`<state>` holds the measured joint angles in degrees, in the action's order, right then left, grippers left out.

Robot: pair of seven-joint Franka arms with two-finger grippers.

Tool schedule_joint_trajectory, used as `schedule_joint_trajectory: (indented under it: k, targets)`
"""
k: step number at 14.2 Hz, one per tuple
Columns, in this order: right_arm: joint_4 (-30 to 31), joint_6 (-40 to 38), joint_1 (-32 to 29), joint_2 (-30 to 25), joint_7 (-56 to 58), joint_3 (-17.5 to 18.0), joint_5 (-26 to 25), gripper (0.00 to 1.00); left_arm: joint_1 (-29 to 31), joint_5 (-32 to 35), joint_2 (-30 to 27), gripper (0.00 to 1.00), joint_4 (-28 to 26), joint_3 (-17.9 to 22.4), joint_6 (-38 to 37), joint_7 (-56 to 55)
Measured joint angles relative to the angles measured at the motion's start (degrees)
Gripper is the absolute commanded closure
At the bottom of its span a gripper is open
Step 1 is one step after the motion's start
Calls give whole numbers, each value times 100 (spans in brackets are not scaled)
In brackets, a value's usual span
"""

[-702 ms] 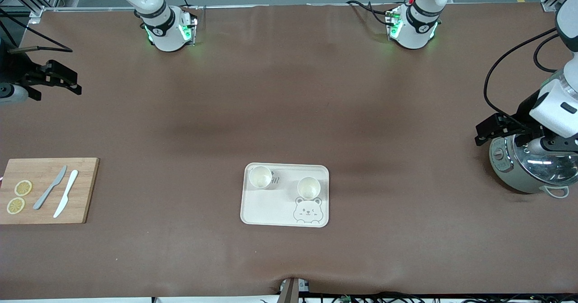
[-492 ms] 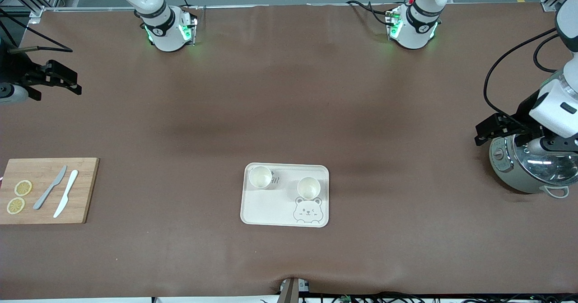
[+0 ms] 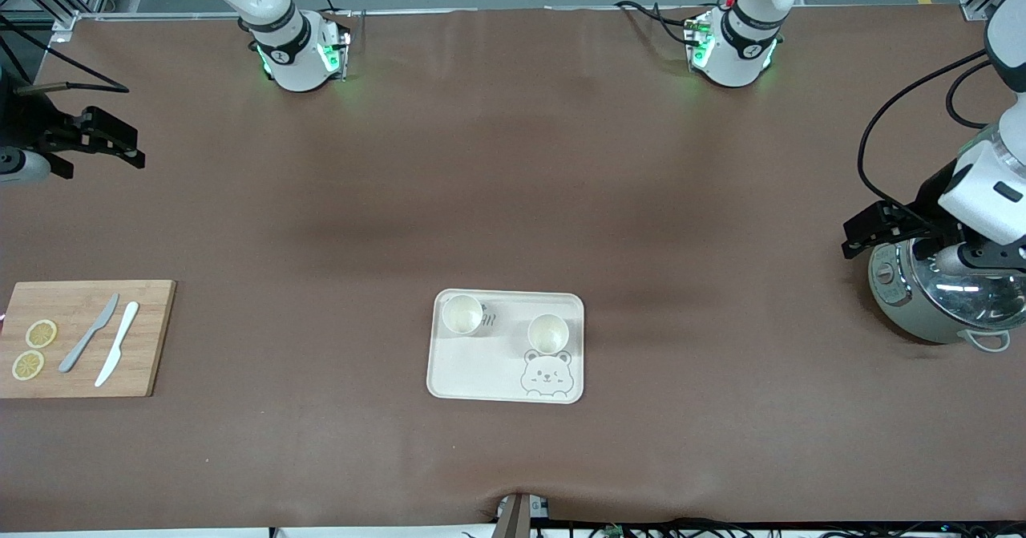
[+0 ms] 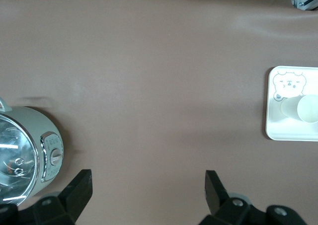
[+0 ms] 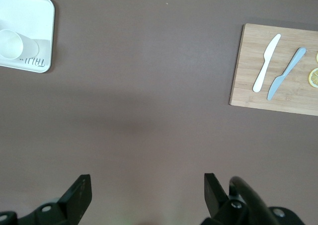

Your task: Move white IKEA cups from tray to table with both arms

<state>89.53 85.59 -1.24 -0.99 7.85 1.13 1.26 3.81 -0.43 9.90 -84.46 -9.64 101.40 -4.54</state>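
Task unstarted: both white IKEA cups [image 3: 462, 314] [image 3: 548, 333] stand on the tray [image 3: 481, 370]; left gripper [image 3: 870, 229] and right gripper [image 3: 108, 143], jaws spread and empty, wait at the table's ends.

- We see a large flat table [image 3: 513, 201] covered in matte brown material.
- A cream rectangular tray [image 3: 481, 370] with a cartoon bear face lies near its middle.
- A rectangular bamboo cutting board [image 3: 152, 337] lies toward the right arm's end.
- A pale green round cooker [image 3: 922, 313] with a shiny lid stands toward the left arm's end.
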Motion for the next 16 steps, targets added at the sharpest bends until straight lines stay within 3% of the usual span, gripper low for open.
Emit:
schedule_joint_trajectory:
  k: [11,16]
  targets:
    - [5,0,0,0,0,3,0,0,-151,-66,52,0,-1,-1,-76,-400]
    - [7,0,0,0,0,3,0,0,-77,-435,55,0,0,15,-234,-456]
